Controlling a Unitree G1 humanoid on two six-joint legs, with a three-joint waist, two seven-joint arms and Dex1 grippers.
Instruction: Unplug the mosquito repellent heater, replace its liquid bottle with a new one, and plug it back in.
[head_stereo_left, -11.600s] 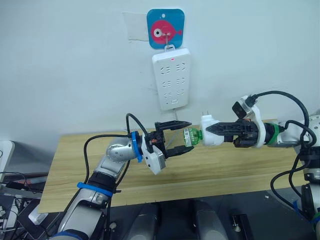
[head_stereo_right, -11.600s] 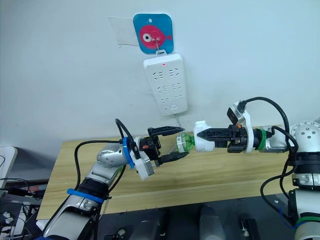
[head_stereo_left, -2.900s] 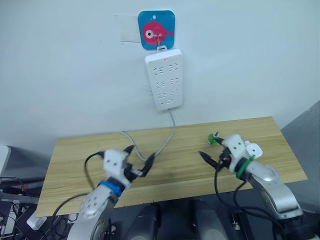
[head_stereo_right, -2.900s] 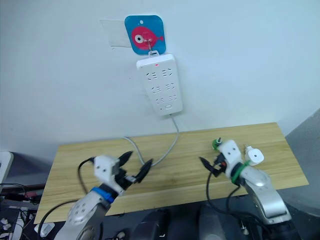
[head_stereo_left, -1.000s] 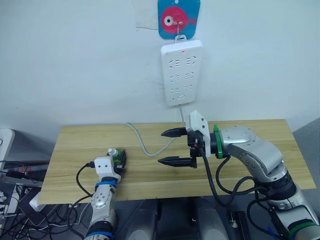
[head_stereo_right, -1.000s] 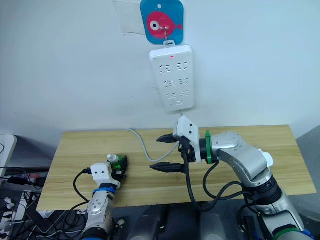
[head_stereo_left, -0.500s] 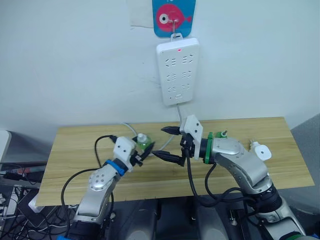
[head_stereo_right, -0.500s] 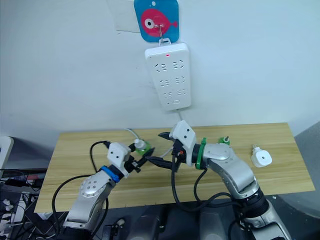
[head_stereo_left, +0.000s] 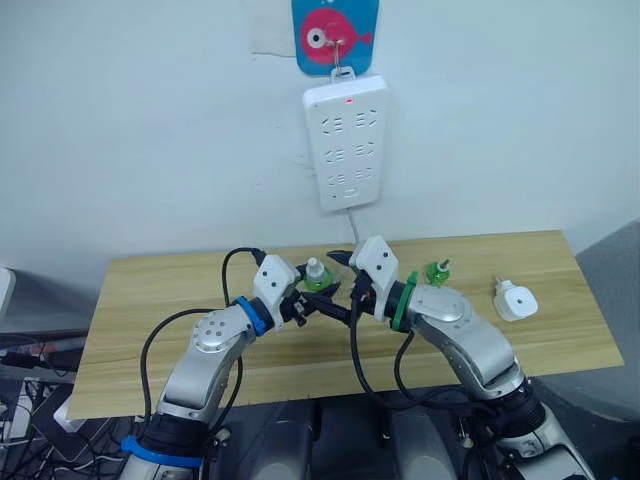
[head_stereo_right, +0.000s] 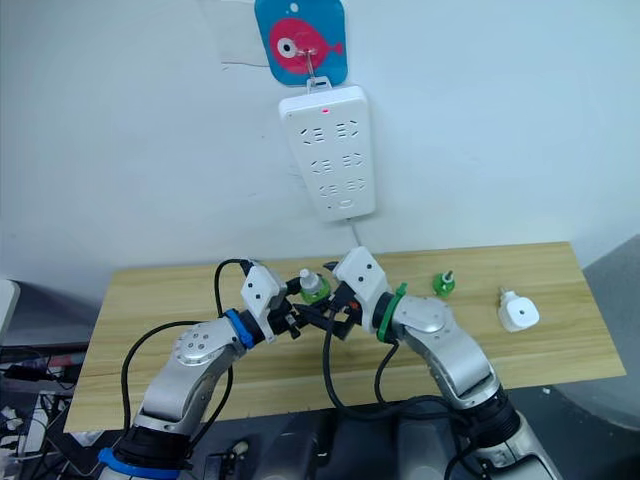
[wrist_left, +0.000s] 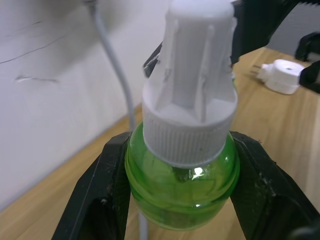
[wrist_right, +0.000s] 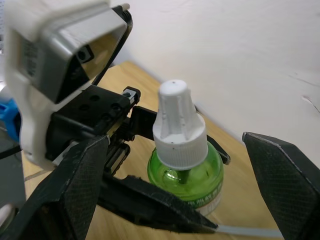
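left gripper: the left gripper (head_stereo_left: 305, 300) has its two black fingers (wrist_left: 100, 200) clamped on the belly of a small green liquid bottle with a ribbed white cap (head_stereo_left: 316, 277), one finger on each side, bottle upright with the cap on top

right gripper: the right gripper (head_stereo_left: 340, 284) is spread wide, one black finger (wrist_right: 60, 195) on either side of that same bottle, and as far as I can see neither is touching it

left arm: comes up from the lower left with the elbow bent, wrist held above the light wooden table (head_stereo_left: 150, 340), gripper aimed at the middle

right arm: reaches in from the lower right, forearm angled across to the left, so the two grippers meet nose to nose over the table's back half

heater: the small white rounded mosquito repellent heater (head_stereo_left: 515, 299) is lying loose on the table, well off to the right near that end, prongs pointing toward the wall

other bottle: a second green bottle with a bare wick (head_stereo_left: 436, 272) stands on the table between the right arm and the heater

power strip: the long white multi-socket power strip (head_stereo_left: 345, 144) hangs on the wall from a blue square hook plate with a pink fish (head_stereo_left: 336, 36), little red light on, its grey cord (wrist_left: 115, 85) dropping down behind the grippers
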